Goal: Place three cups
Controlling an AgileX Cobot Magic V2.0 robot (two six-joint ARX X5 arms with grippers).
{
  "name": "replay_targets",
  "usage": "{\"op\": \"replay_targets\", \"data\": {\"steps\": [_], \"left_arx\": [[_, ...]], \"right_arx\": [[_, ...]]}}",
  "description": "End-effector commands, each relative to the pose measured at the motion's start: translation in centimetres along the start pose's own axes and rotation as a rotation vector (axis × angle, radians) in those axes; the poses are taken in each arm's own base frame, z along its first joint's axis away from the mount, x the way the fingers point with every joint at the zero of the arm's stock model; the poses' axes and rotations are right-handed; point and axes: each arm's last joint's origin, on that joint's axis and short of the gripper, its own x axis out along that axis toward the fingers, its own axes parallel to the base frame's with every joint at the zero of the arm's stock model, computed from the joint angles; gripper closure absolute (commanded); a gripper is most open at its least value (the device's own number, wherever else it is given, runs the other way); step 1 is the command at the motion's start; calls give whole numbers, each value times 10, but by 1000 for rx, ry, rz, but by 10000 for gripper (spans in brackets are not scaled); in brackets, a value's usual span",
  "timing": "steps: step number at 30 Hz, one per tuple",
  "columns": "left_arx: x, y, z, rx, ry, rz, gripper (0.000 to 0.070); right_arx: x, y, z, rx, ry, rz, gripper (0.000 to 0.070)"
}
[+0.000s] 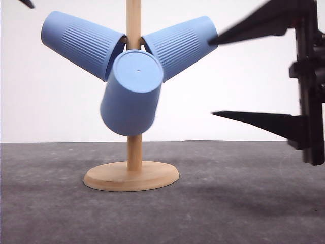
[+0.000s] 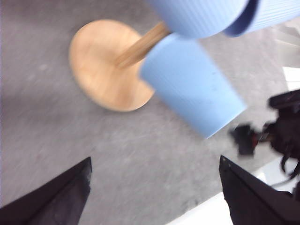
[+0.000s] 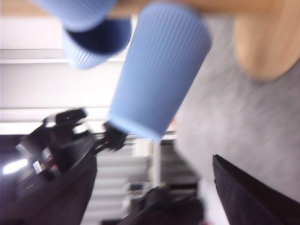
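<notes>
Three light-blue ribbed plastic cups [image 1: 133,94] hang on wooden pole stand [image 1: 131,175]. Right gripper [image 1: 216,76] wide open, holds nothing. Left gripper [image 2: 154,192] wide open, holds nothing.

A lab test bench — plain white backdrop [image 1: 254,76], grey matte tabletop [image 1: 228,203], camera gear on stands [image 2: 243,140].

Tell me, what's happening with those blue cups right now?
Right tool open, empty, beside rack. Left tool open, empty. Three cups hanging on wooden stand. Nothing blocking.
</notes>
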Motion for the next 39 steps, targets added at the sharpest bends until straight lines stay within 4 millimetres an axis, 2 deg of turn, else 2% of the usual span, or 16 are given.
{"op": "replay_targets", "data": {"steps": [1, 7, 9, 12, 16, 18, 23, 24, 25, 26, 27, 28, 30, 39], "left_arx": [[-3, 1, 2, 14, -10, 15, 183], [-10, 10, 2, -22, -38, 64, 183], [-11, 13, 3, -29, -50, 75, 183], [-13, 15, 4, -29, -64, 89, 183], [-15, 19, 5, -4, -80, 115, 183], [-16, 20, 5, 38, -89, 151, 183], [-16, 22, 8, 116, -120, 220, 187], [-16, 22, 9, 121, -126, 225, 215], [-16, 22, 9, 125, -131, 226, 289], [-16, 22, 10, 130, -132, 225, 528], [-16, 22, 10, 134, -134, 224, 647], [-17, 22, 10, 138, -137, 224, 670], [-17, 22, 10, 142, -139, 223, 700], [-17, 22, 11, 149, -145, 225, 700]], "right_arx": [[-2, 0, 10, -158, -3, -43, 221], [-1, 16, 48, -355, -10, -234, 225], [0, 26, 59, -450, -8, -361, 228], [-1, 45, 71, -634, 11, -653, 231], [-7, 75, 77, -820, 50, -992, 231], [-10, 86, 76, -853, 30, -1051, 231], [-20, 102, 65, -888, -33, -1073, 231], [-22, 105, 62, -894, -38, -1069, 246], [-24, 107, 59, -899, -43, -1065, 300], [-25, 110, 57, -907, -49, -1061, 526], [-27, 112, 56, -923, -55, -1058, 650], [-28, 114, 55, -944, -61, -1057, 688], [-29, 117, 54, -969, -80, -1046, 684], [-28, 119, 54, -978, -79, -1011, 683]]}}
